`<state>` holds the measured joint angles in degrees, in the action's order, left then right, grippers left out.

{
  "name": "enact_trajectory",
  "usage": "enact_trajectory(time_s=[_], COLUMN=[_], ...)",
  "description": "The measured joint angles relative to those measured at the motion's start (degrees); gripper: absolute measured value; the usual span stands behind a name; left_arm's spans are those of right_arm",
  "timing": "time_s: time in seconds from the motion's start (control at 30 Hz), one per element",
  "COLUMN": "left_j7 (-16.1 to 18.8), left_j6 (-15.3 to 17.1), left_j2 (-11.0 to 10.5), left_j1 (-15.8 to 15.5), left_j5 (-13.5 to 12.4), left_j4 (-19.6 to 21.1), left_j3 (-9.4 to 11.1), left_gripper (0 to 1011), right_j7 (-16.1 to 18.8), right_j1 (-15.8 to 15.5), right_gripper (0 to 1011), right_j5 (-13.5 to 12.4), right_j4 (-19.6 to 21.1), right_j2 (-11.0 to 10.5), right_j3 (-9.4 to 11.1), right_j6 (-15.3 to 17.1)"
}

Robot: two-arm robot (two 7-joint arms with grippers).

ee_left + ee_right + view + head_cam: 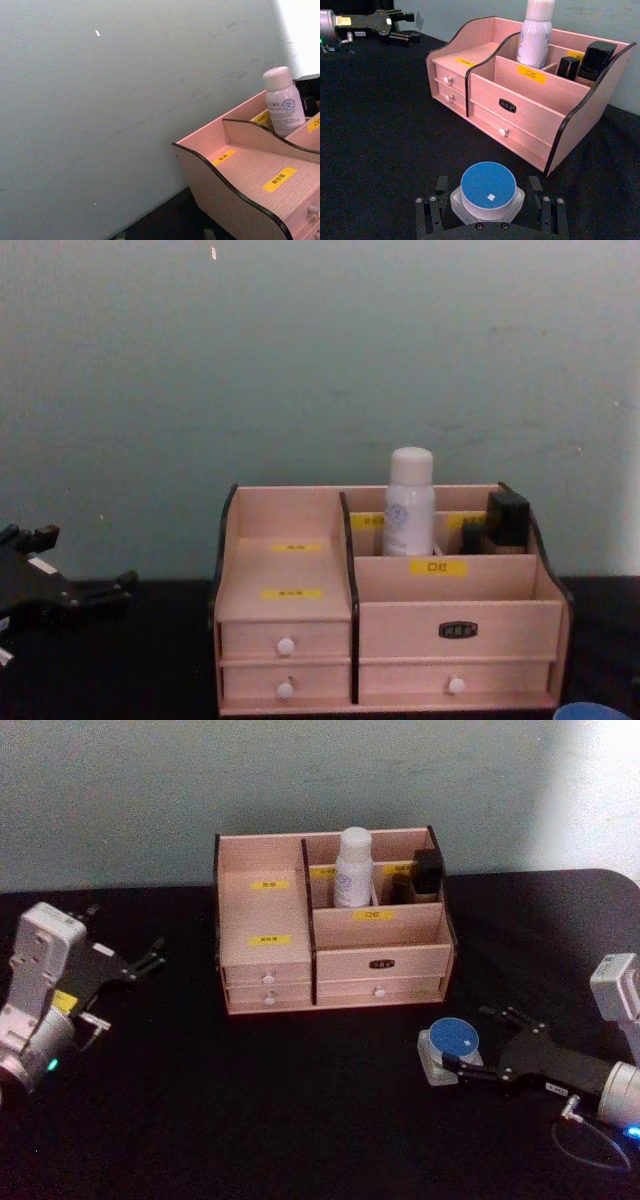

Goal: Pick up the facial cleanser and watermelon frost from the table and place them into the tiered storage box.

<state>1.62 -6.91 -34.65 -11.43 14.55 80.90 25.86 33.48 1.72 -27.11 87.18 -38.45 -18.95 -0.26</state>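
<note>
So the box (330, 965) sits toward the far middle of the black table (300, 1120), drawers facing the near side. A white bottle (353, 868) stands upright in one of its far compartments, with a couple of black items (428, 872) in the far right one. The blue-lidded jar (487, 186) is on the table, near and right of the box and close to it. The right gripper (468, 1035) is down around it, jaws spread on either side and not clamped, as far as I can see. The left gripper (153, 958) hangs off to the left with its jaws apart, holding nothing.
</note>
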Motion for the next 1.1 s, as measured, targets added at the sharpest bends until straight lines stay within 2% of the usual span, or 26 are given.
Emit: enact_trajectory(time_s=[1.1], left_j7=[0.0], left_j6=[0.0], left_j2=[0.0], left_j1=[0.0], left_j5=[0.0], left_j4=[0.0], left_j3=[0.0], left_gripper=[1001], right_j7=[0.4], right_j1=[1.1], right_gripper=[1002], right_j5=[0.5], right_j4=[-1.7], right_j2=[0.2], right_j3=[-1.3], right_j6=[1.2])
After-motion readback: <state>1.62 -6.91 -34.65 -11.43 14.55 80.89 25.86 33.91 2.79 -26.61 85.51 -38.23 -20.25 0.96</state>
